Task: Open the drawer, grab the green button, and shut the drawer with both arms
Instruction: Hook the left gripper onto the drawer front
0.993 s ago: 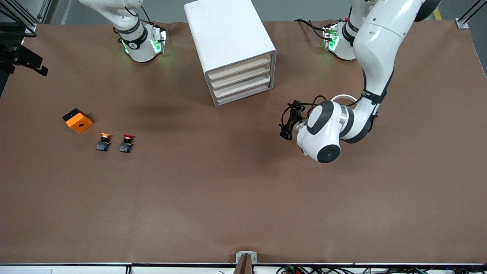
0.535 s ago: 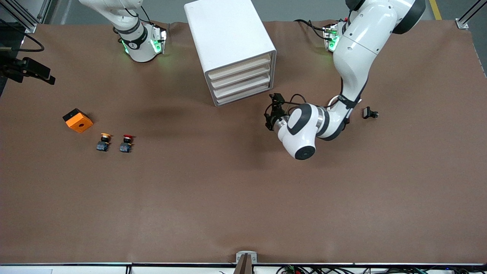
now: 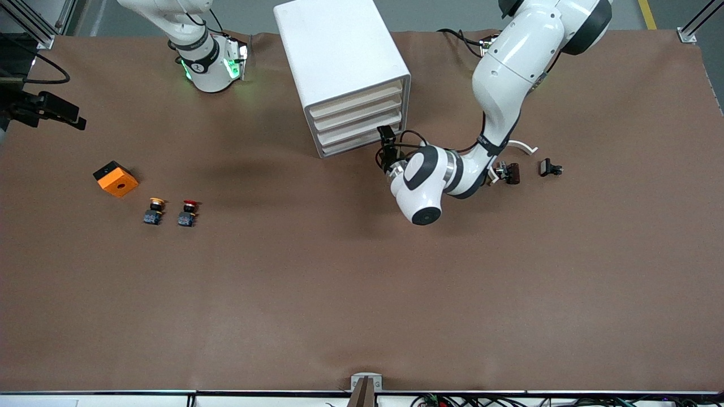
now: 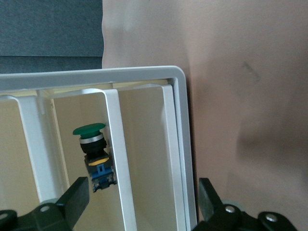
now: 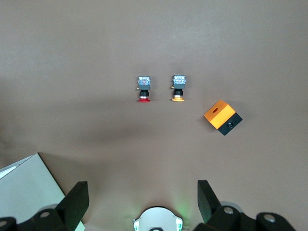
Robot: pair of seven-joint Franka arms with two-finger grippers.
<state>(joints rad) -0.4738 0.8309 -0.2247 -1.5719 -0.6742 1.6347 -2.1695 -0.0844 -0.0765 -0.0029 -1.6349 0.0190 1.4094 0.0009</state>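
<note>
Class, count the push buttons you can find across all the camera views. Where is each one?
3. The green-capped button lies inside the cabinet, seen through its front. The orange-capped button and red-capped button lie side by side near the orange box. Other drawers may hide more.

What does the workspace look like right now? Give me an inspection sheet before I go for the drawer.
Surface: brown table cover, lightly creased.
Job's things: white cabinet; its four drawers look pushed in; green button visible inside one drawer.
Clutter: orange box, orange-capped button and red-capped button toward the right arm's end; dark part and second dark part toward the left arm's end.
Grippers: left gripper at the drawer fronts, fingers open, empty; right gripper waits over the table, fingers open, empty.
Cables: black cable looped at the left wrist.
Surroundings: metal frame post at a corner.
</note>
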